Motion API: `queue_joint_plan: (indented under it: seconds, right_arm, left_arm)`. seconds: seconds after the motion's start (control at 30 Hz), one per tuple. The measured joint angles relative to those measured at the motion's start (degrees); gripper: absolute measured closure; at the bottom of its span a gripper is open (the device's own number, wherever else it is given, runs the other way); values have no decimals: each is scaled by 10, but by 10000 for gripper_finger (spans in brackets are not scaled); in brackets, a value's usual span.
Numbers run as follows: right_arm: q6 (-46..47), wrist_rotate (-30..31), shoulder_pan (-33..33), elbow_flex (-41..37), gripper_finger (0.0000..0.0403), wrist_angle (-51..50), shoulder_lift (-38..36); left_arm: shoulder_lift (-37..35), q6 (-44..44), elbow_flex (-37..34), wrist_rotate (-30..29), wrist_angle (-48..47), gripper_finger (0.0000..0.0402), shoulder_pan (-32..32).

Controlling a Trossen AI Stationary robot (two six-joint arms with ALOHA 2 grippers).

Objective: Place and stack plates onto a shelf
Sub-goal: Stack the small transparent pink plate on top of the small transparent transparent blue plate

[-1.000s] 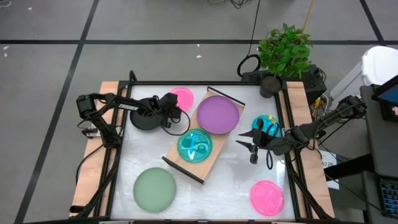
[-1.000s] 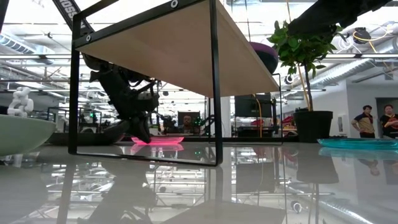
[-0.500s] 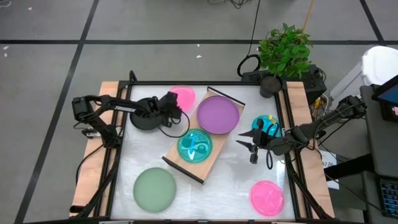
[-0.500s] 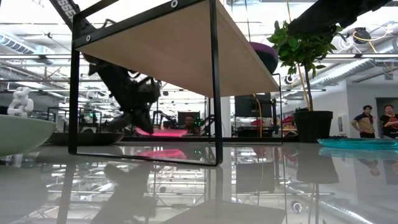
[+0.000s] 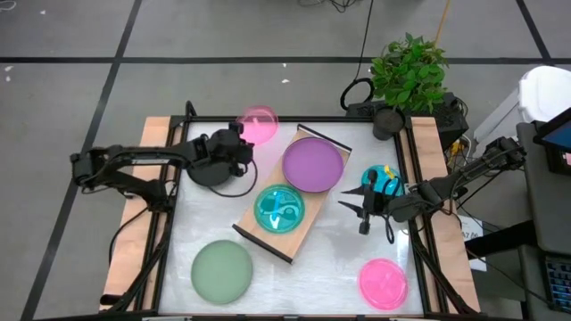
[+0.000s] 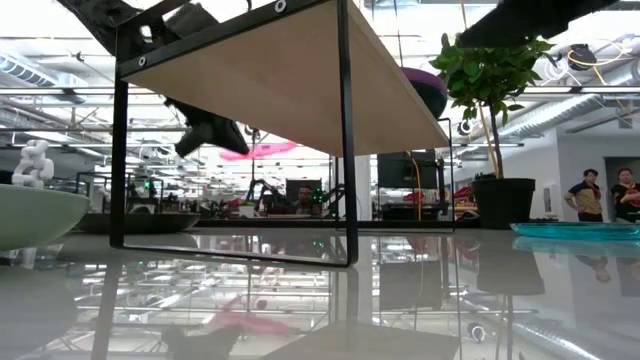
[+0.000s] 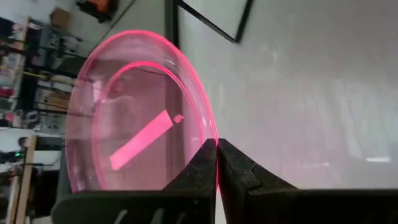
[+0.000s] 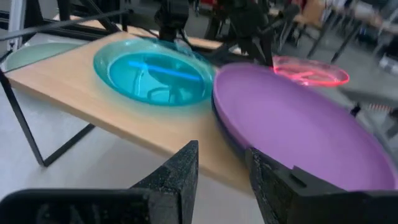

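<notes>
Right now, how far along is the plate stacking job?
Done: purple plate and cyan plate sit on the shelf. In hand: left tool grips a lifted pink plate. Left: green plate, black plate, second pink plate and another cyan plate.

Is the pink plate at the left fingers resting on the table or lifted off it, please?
Lifted: the pink plate hangs clear above the table, pinched at its rim by the left fingers.
</notes>
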Motion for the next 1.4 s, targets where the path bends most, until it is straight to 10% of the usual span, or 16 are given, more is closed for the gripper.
queue_joint_plan:
  seconds: [0.83, 1.4]
  right_arm:
    - [-101, -3, 2, 1, 287, 60, 0]
    - [-88, -5, 2, 1, 287, 52, 0]
  left_arm:
    - [-111, -59, 9, -104, -42, 396, -179]
    - [-111, -111, 170, -101, -220, 396, -271]
